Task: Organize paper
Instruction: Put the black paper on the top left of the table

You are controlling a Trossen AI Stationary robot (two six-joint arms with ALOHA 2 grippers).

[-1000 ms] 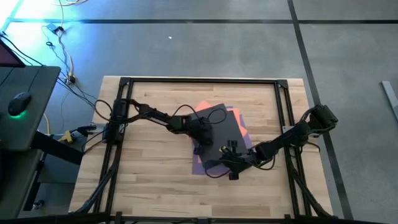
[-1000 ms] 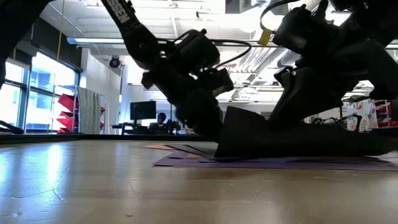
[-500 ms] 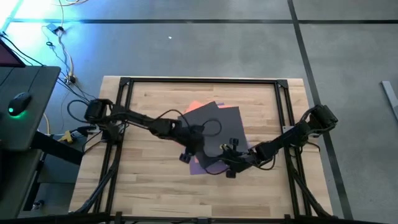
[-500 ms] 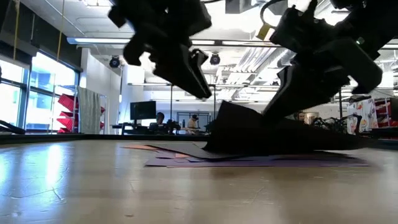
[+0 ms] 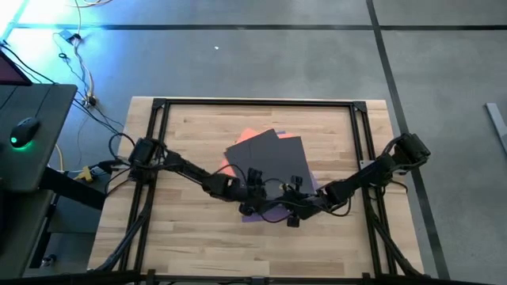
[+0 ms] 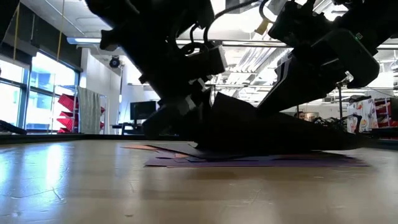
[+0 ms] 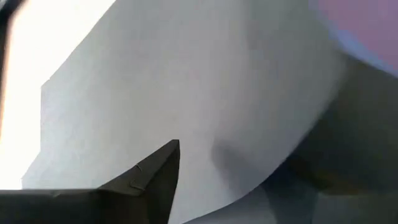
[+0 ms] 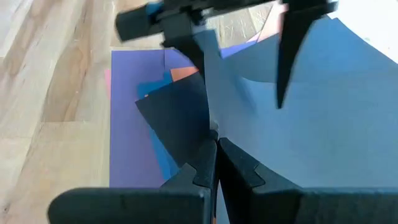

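Moved: since a second ago the left gripper [image 5: 252, 192] let go and rose a little near the pile's lower edge, centre of the high view, right next to the right gripper [image 5: 291, 207]. The dark grey sheet [image 5: 268, 160] swung round too; one corner now points to the upper middle of the table [image 5: 198, 237].

Left gripper: released, fingers spread. In the right wrist view its two dark fingers [image 8: 291, 50] hang at the top of the frame, one either side of the raised dark sheet's edge, with a gap showing. Its own camera is basically filled by a pale curved sheet surface, plus a bit of purple in the upper right corner.

Right gripper: clenched, grasping the dark grey sheet at its lower edge. Fingertips are pressed together in its wrist view, bottom centre, with the sheet between them.

Dark grey sheet: on top of the pile, centre of the high view. Low view shows it bowed up off the table into a hump [image 6: 249, 127] at frame centre, under both arms.

Rest of the paper: fanned out flat underneath. Orange sheet [image 5: 247, 136] pokes out at the upper left of the pile, purple sheet [image 8: 127, 118] sits at the bottom and sticks out on the left of the right wrist view, blue sheet [image 8: 163, 155] peeks from under the grey there. A thin pink strip [image 8: 107, 78] runs along the purple's left edge.
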